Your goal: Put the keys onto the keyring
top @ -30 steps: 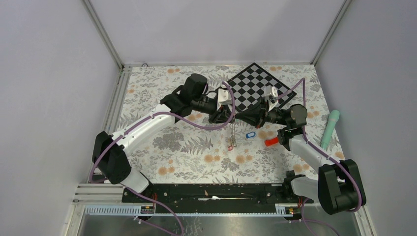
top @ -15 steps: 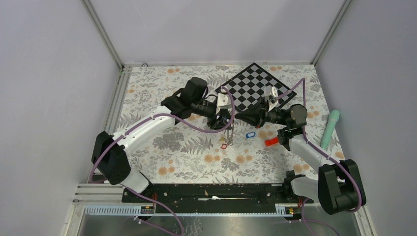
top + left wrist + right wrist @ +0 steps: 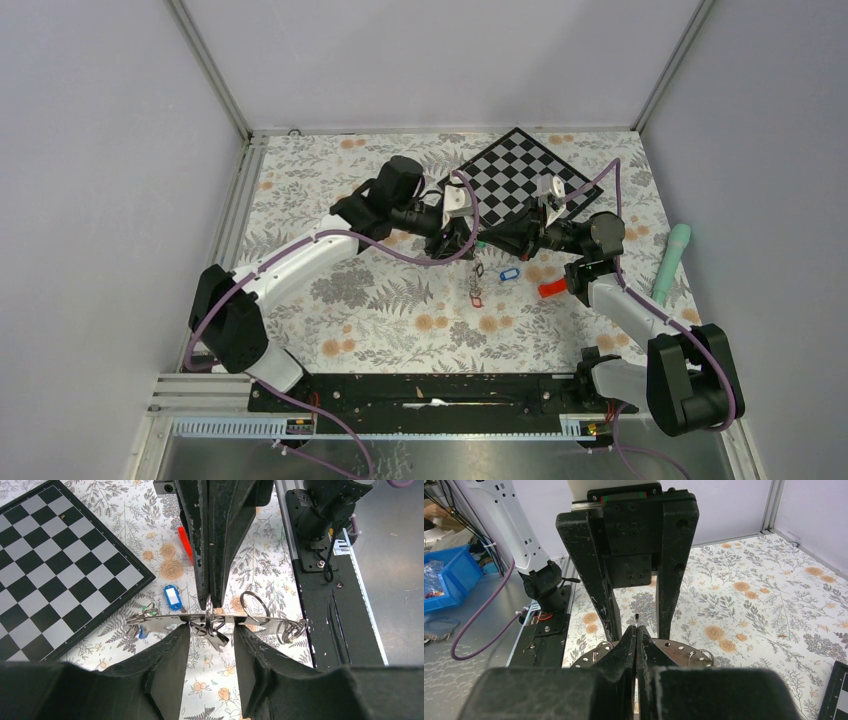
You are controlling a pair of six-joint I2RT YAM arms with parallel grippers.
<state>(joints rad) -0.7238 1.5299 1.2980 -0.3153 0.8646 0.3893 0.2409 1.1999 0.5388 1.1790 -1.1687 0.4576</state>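
The keyring (image 3: 160, 621) is a flat metal disc with holes round its rim (image 3: 679, 652), held in the air edge-on between the two grippers. My right gripper (image 3: 636, 630) is shut on its middle edge, reaching in from the right (image 3: 483, 240). Facing it, my left gripper (image 3: 211, 627) is open, its fingertips (image 3: 182, 632) at the disc's edge on either side of the right fingers. Several small wire rings and keys (image 3: 475, 287) hang below the disc, among them green (image 3: 147, 609) and blue tags. A blue-tagged key (image 3: 509, 273) lies on the cloth (image 3: 172, 596).
A black-and-white chequered board (image 3: 520, 175) lies just behind the grippers. A red oblong block (image 3: 551, 289) rests right of the blue key, and a teal handle-shaped object (image 3: 672, 260) lies at the far right. The arms' black base rail (image 3: 325, 605) runs along the near edge.
My left gripper's fingers have spread apart. The hanging keys have swung under the disc. The right gripper has stayed shut in place.
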